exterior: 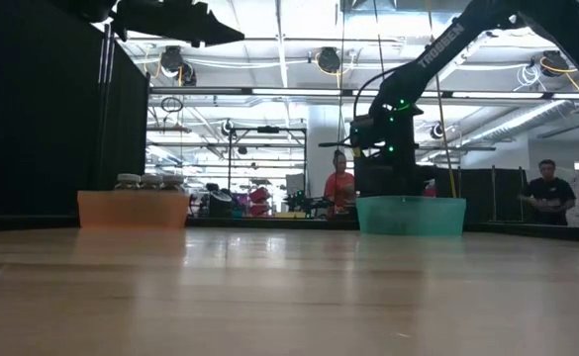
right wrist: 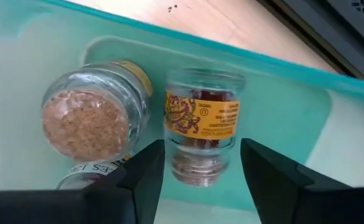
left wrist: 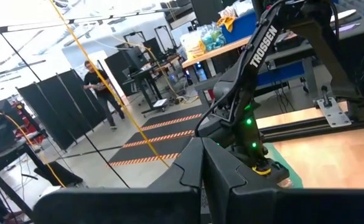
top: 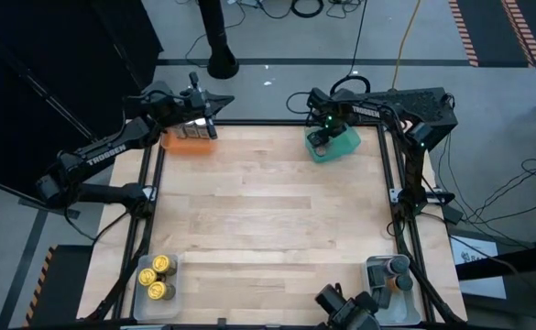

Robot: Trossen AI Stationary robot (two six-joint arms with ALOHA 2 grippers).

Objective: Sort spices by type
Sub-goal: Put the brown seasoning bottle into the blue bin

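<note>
1. Orange tray (top: 189, 144) sits at the table's far left corner, jars (exterior: 148, 182) inside; the left gripper (top: 214, 107) is held high above the table, fingers closed on nothing.
2. Gold jars (top: 158, 277) fill the near-left tray.
3. Right gripper (right wrist: 200, 163) is down in the teal tray (top: 344, 145), fingers spread around a lying jar (right wrist: 201, 126), beside a cork-topped jar (right wrist: 92, 124).
4. Grey-lidded jars (top: 397, 271) stand in the near-right tray.
5. Wooden table (top: 268, 211); people (exterior: 340, 185) stand in the workshop behind.
</note>
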